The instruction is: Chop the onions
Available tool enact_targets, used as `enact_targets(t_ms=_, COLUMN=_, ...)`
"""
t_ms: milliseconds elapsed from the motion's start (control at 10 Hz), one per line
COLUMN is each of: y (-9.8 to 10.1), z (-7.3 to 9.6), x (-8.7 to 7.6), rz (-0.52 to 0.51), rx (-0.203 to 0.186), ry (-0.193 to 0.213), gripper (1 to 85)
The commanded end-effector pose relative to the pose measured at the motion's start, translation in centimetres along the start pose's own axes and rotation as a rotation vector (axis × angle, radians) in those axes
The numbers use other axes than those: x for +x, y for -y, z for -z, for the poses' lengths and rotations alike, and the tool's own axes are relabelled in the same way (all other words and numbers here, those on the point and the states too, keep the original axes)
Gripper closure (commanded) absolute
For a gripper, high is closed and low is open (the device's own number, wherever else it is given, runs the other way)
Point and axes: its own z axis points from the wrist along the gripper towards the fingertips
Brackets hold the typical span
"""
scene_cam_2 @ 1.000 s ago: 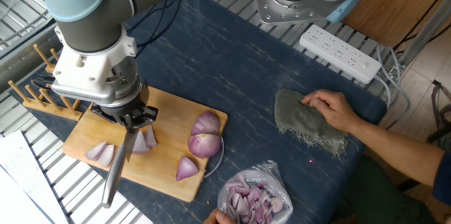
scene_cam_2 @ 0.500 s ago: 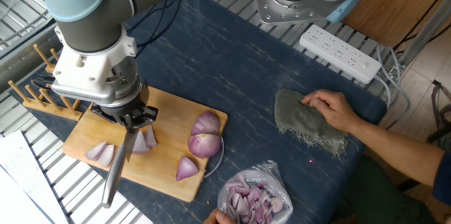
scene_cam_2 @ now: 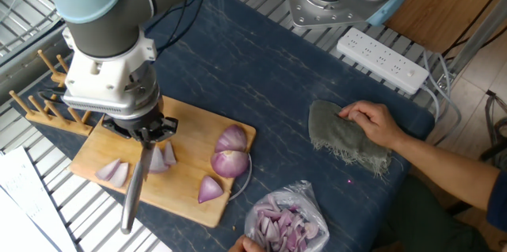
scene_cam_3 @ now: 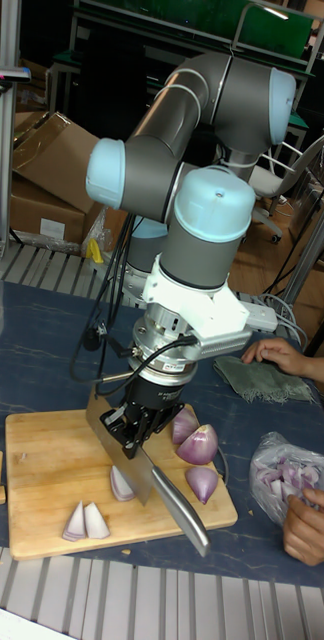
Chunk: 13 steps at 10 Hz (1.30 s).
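Several onions lie on the wooden cutting board (scene_cam_2: 184, 198) (scene_cam_3: 42, 470): two thin wedges (scene_cam_2: 112, 173) (scene_cam_3: 85, 520) at its left, two wedges (scene_cam_2: 163, 157) (scene_cam_3: 122, 483) beside the knife, two larger pieces (scene_cam_2: 231, 150) (scene_cam_3: 198, 440) at the right and a small wedge (scene_cam_2: 210, 190) (scene_cam_3: 202, 484) in front. My gripper (scene_cam_2: 147, 130) (scene_cam_3: 132, 425) hangs over the board's middle, shut on a metal knife (scene_cam_2: 135, 190) (scene_cam_3: 177, 510). The knife's blade points down next to the middle wedges. Whether the blade touches the board or the wedges I cannot tell.
A clear bag of purple onion bits (scene_cam_2: 283, 224) (scene_cam_3: 282, 475) lies right of the board with a person's fingers on it. Another hand rests on a grey cloth (scene_cam_2: 344, 137) (scene_cam_3: 267, 382). A white power strip (scene_cam_2: 382, 60) lies at the back. A wooden peg rack (scene_cam_2: 47, 105) stands left of the board.
The gripper and the knife have hardly moved over the board. The onion pieces and the person's hands have stayed put.
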Motion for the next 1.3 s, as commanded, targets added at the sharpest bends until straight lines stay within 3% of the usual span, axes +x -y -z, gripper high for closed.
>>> enact_targets(t_ms=0, y=-0.36, z=-0.05, x=-0.57, rz=-0.009, rx=-0.021, ry=0.018, gripper=84.7)
enact_targets(t_ms=1200, y=-0.47, z=-0.69, x=-1.22, rz=-0.006, rx=-0.024, ry=0.027, gripper=84.7)
